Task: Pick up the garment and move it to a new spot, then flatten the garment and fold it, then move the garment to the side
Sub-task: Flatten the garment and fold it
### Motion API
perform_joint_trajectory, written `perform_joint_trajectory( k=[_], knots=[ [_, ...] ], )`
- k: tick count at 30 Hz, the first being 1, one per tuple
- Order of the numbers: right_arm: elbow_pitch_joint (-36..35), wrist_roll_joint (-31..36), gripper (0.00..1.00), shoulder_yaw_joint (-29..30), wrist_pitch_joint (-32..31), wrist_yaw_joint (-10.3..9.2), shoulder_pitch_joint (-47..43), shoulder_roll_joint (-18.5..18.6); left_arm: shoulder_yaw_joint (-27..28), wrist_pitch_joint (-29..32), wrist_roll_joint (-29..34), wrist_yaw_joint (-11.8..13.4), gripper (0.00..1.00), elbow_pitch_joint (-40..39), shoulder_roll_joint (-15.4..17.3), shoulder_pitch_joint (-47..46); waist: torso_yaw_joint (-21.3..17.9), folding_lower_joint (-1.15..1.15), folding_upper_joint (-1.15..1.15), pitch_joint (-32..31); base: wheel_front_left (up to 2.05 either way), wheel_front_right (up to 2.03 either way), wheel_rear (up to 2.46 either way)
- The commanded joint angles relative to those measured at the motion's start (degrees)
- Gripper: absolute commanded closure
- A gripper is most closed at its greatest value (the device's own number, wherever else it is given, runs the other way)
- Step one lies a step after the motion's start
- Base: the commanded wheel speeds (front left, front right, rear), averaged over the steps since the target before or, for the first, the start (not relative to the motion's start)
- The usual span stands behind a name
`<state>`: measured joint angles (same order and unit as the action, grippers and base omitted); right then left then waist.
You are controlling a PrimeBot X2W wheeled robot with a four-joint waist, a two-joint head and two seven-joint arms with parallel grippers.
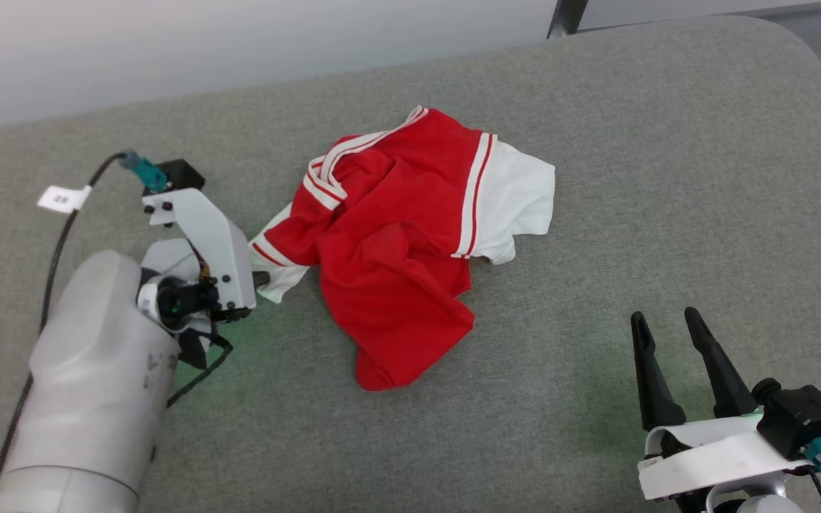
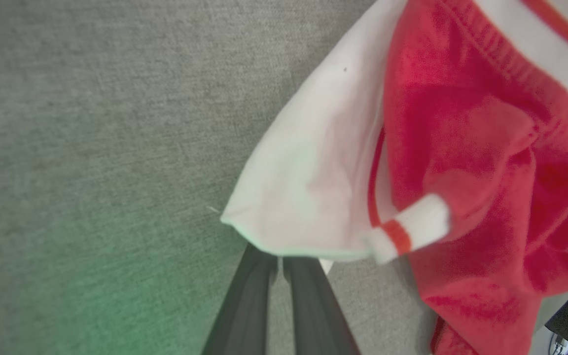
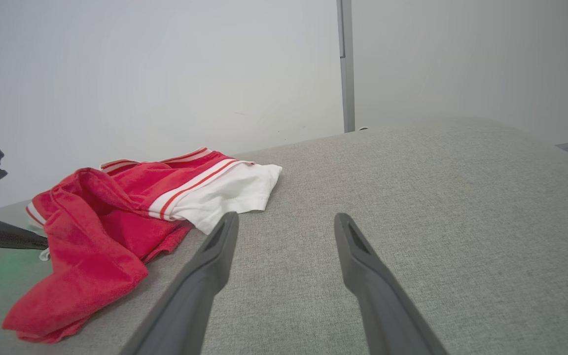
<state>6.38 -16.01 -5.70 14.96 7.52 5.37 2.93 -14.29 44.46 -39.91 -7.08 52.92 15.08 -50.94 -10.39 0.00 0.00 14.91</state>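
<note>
Nearest the robot, the right gripper (image 1: 663, 317) is hanging well above the surface, its two long, tapered, matte black fingers standing wide apart and grasping nothing. Beneath it, a grey cushioned surface (image 1: 596, 427) covered in coarse woven cloth is stretching away, rounding off at its far right corner.

To the left, a pale grey, smooth-shelled forearm (image 1: 97, 385) is ending in an angular white bracket, with a black cable (image 1: 54, 256) carrying a small white paper tag (image 1: 63, 199) trailing beside it. The left gripper (image 2: 279, 259) is reaching toward the garment (image 1: 396, 263), a crumpled red jersey-style T-shirt of soft knit with white sleeves and red-and-white striped trim. In the left wrist view its fingers are lying almost together, with a thin gap between them, and their tips are meeting the hem of the near white sleeve (image 2: 308, 187); they seem to be clenching that hem, though the cloth is covering the very tips.

The garment is lying in a rumpled heap around the middle of the surface, left of the right gripper and well apart from it. Its red body is bunching into deep folds and tapering to a rounded lump at the near end, while the second white sleeve (image 1: 517, 199) is spreading flat on the far right side. The striped collar is curling at the far left of the heap.

Beyond, a plain pale wall (image 1: 239, 43) and a slim dark upright post (image 1: 566, 16) are standing behind the surface.
</note>
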Motion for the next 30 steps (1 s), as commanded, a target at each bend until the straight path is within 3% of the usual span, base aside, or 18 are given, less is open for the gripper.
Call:
perform_joint_trajectory(
  k=[1, 12, 19, 24, 30],
  knots=[
    [-0.04, 0.07, 0.00, 0.52, 0.31, -0.06, 0.24, -0.09, -0.91, -0.29, -0.35, -0.31, 1.00, 1.07, -0.80, 1.03, 0.61, 0.00, 0.00, -0.52, 0.00, 0.00, 0.00],
    [0.30, 0.44, 0.00, 0.84, 0.31, -0.06, -0.99, -0.08, -2.91, -3.72, -1.86, -0.43, 1.00, -2.35, 2.16, -2.23, 3.37, 0.00, 0.00, -3.15, 0.00, 0.00, 0.00],
    [0.16, 0.80, 0.00, 0.93, 0.31, -0.06, -1.31, -0.07, -5.83, -11.49, -1.63, -0.42, 1.00, -9.89, 6.01, -5.10, 4.94, 0.00, 0.00, -4.17, 0.00, 0.00, 0.00],
    [-0.03, 0.80, 0.00, 0.52, 0.31, -0.06, -1.24, -0.07, -17.51, -19.50, -3.59, -0.44, 1.00, -22.22, 10.40, -0.36, 5.35, 0.00, 0.00, -3.94, 0.00, 0.00, 0.00],
    [-0.10, 1.23, 0.00, 0.58, 0.31, -0.06, -1.44, -0.07, -33.87, -28.97, -5.83, -0.34, 1.00, -32.39, 21.74, 5.48, 5.20, 0.00, 0.00, -3.48, 0.00, 0.00, 0.00]
  ],
)
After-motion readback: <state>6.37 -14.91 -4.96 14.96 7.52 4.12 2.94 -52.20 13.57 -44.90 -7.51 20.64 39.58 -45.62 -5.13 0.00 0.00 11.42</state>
